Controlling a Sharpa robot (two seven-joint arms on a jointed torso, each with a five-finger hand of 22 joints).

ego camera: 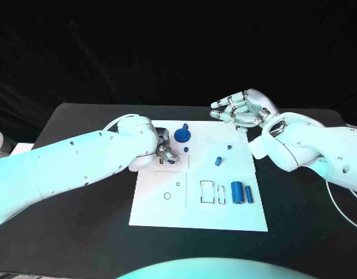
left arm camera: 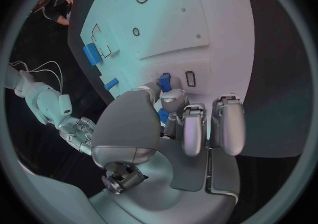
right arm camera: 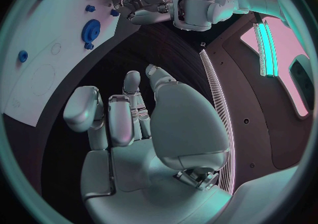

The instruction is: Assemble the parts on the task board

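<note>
The white task board (ego camera: pixel 197 218) lies mid-table. My left hand (ego camera: pixel 166 148) hovers over the board's left half, thumb and a finger pinching a small blue part (left arm camera: pixel 164 82) next to a rectangular slot (left arm camera: pixel 191 78). A blue gear (ego camera: pixel 182 136) stands just beyond this hand, seen too as the gear (right arm camera: pixel 90 30). Two blue cylinders (ego camera: pixel 244 193) lie beside slots at the board's right. A small blue piece (ego camera: pixel 218 160) lies mid-board. My right hand (ego camera: pixel 241 110) hovers above the board's far right corner, fingers apart, holding nothing; its palm (right arm camera: pixel 139 128) is bare.
A small blue peg (ego camera: pixel 184 125) stands near the board's far edge, and another blue bit (ego camera: pixel 226 146) lies right of the gear. Black table (ego camera: pixel 312 232) surrounds the board. My right forearm (ego camera: pixel 312 148) crosses the table's right side.
</note>
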